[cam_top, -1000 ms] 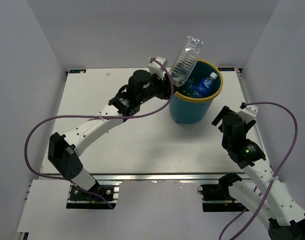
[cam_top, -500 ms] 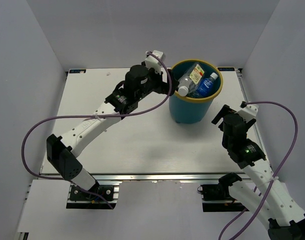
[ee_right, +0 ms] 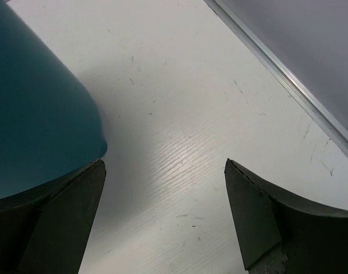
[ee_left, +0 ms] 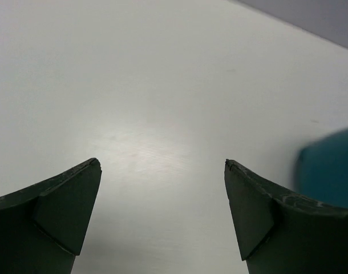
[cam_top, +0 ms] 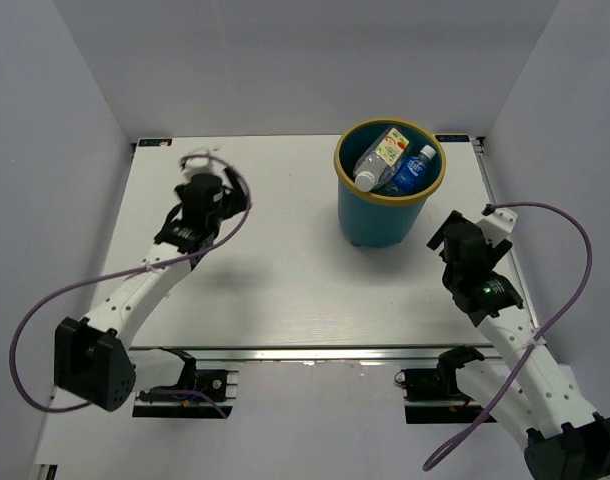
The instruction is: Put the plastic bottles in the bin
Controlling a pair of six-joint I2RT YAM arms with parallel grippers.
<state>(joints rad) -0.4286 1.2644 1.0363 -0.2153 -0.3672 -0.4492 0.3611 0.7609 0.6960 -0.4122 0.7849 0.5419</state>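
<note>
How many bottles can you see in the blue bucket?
2: a big clear bottle on the bin's left side, a blue-labelled bottle on its right. More may hide underneath.

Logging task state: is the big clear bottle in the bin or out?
In. The clear bottle lies tilted inside the bin, beside the blue-label bottle.

The claw [ee_right: 162,214] gapes wide over the white table [ee_right: 208,114] — teal bin [ee_right: 31,108] wall just beside its left finger.

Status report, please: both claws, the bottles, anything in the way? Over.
Left claw open, empty. Right claw open, empty, beside bin. Clear bottle and blue-label bottle inside bin. Nothing blocking.
</note>
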